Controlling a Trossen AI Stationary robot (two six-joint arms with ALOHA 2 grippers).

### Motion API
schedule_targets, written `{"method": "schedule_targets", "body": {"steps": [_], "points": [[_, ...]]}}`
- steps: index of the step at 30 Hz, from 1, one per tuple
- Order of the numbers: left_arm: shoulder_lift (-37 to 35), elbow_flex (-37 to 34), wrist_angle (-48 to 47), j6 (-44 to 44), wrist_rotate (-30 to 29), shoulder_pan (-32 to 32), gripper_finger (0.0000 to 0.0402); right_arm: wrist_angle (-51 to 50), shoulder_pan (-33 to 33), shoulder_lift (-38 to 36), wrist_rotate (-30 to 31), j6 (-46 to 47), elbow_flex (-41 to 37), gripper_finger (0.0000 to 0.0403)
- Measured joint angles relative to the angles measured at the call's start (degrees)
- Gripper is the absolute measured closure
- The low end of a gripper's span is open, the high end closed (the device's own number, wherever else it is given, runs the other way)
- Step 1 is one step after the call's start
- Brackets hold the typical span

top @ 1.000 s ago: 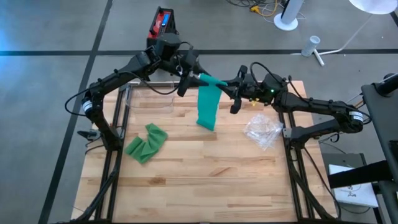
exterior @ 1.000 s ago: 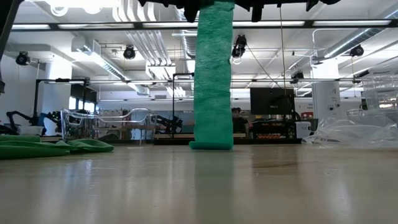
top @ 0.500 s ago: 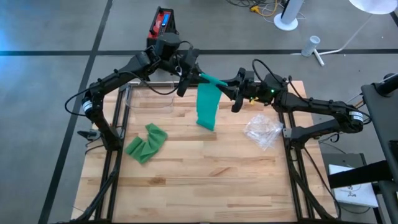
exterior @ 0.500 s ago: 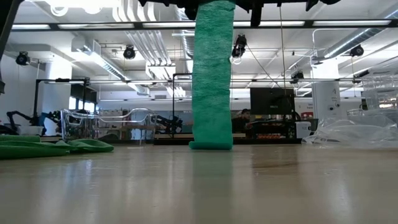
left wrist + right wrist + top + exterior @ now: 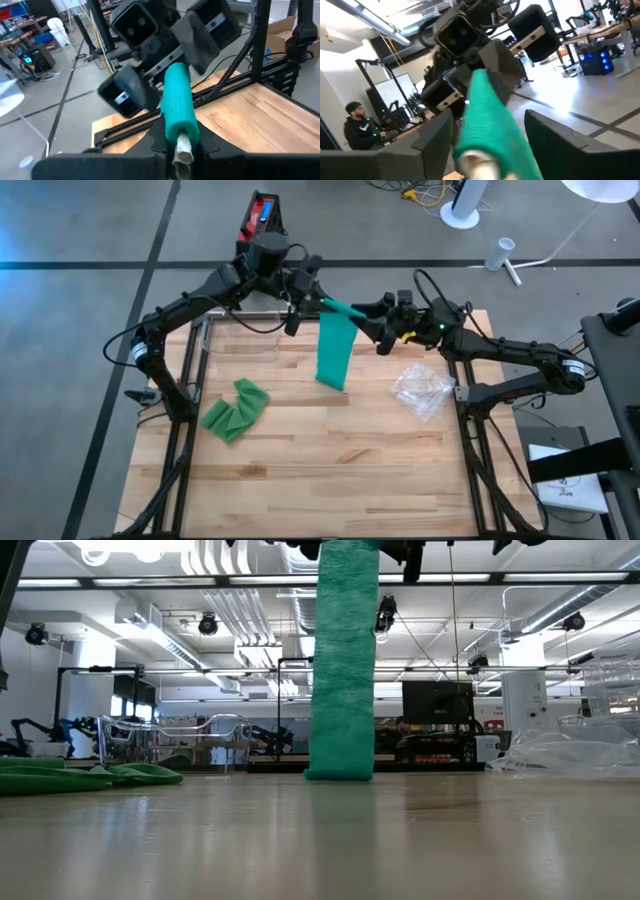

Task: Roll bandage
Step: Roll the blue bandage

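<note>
A green bandage roll (image 5: pixel 340 308) is held level above the table's far middle. A green strip (image 5: pixel 335 350) hangs from it, and the strip's lower end (image 5: pixel 340 773) rests on the wood. My left gripper (image 5: pixel 312 298) is shut on the roll's left end. My right gripper (image 5: pixel 372 315) is open at the roll's right end (image 5: pixel 485 135). Its fingers (image 5: pixel 435 137) stand on either side of that end, apart from it. In the left wrist view, the right gripper's two pads flank the roll's far end (image 5: pixel 175 75). My left gripper pinches the roll's near end (image 5: pixel 180 131) between its two fingers, where a white core (image 5: pixel 183 151) sticks out. The fingers come about level from the table's far left and lie along the roll. The roll is clear of the table, and its strip hangs down to the wood.
A second, crumpled green bandage (image 5: pixel 235 408) lies at the table's left. A crinkled clear plastic bag (image 5: pixel 422 388) lies at the right. A clear plastic container (image 5: pixel 240 330) stands at the far left. The near half of the table (image 5: pixel 320 470) is bare wood.
My right gripper has turned about its own axis and opened, letting go of the roll's right end. Its fingers now stand apart on either side of that end. The roll and the hanging strip have stayed where they were.
</note>
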Motion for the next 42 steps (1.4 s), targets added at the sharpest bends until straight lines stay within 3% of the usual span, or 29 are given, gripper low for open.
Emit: {"method": "schedule_targets", "body": {"steps": [5,18,29,42], "points": [[0.0,0.0,0.5,-1.8,1.2,-0.1,0.0383,0.4,0.0,-0.2,0.0,-1.7,0.0,0.0159],[0.1,0.0,2.6,-0.1,-1.5,-0.1,0.0381,0.4,0.0,-0.2,-1.4,7.1,0.0,0.0187],[0.1,0.0,2.9,-3.5,-1.5,-0.2,0.0381,0.7,0.0,-0.2,-1.4,0.8,0.0,0.0170],[0.2,-3.0,8.4,-7.1,-1.5,-0.3,0.0381,2.1,0.0,0.2,-1.3,6.7,0.0,0.0173]]}}
